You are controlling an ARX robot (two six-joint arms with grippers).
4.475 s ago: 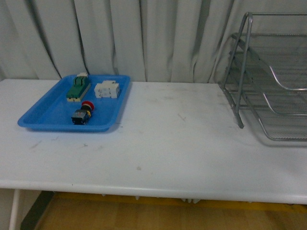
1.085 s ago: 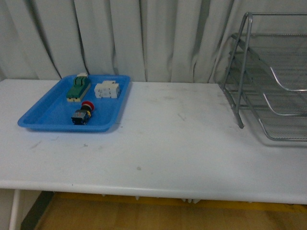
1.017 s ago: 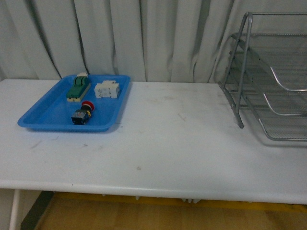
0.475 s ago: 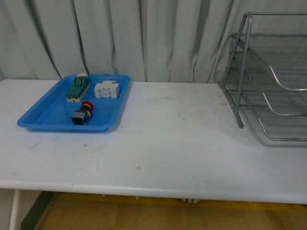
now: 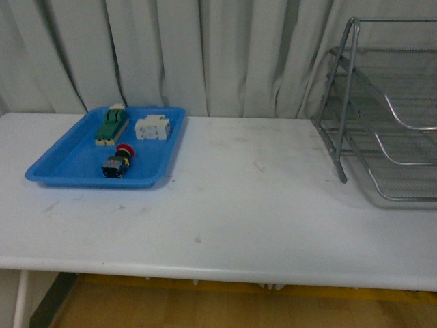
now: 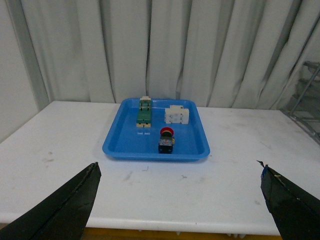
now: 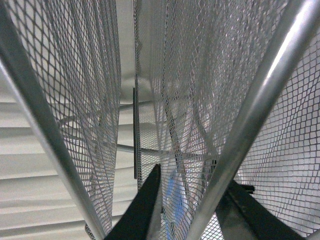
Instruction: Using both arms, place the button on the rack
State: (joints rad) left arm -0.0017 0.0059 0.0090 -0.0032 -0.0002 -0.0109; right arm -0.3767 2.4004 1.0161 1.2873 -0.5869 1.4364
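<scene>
The button [image 5: 118, 161], red cap on a black and blue body, lies in the blue tray [image 5: 61, 167] at the table's left; the left wrist view shows the button [image 6: 166, 139] too. My left gripper [image 6: 180, 200] is open, well short of the tray, its dark fingertips [image 6: 75, 200] wide apart with nothing between them. The silver wire rack [image 5: 382, 102] stands at the table's right end. In the right wrist view my right gripper [image 7: 192, 205] is closing on the rack, a tube [image 7: 240, 125] and mesh of the rack running between its fingers. Neither arm shows in the front view.
A green-and-cream component [image 5: 111, 125] and a white block [image 5: 152, 128] lie in the blue tray behind the button. Grey curtains [image 5: 205, 55] hang behind the white table [image 5: 239, 205]. The table's front edge [image 5: 218, 265] runs near the bottom.
</scene>
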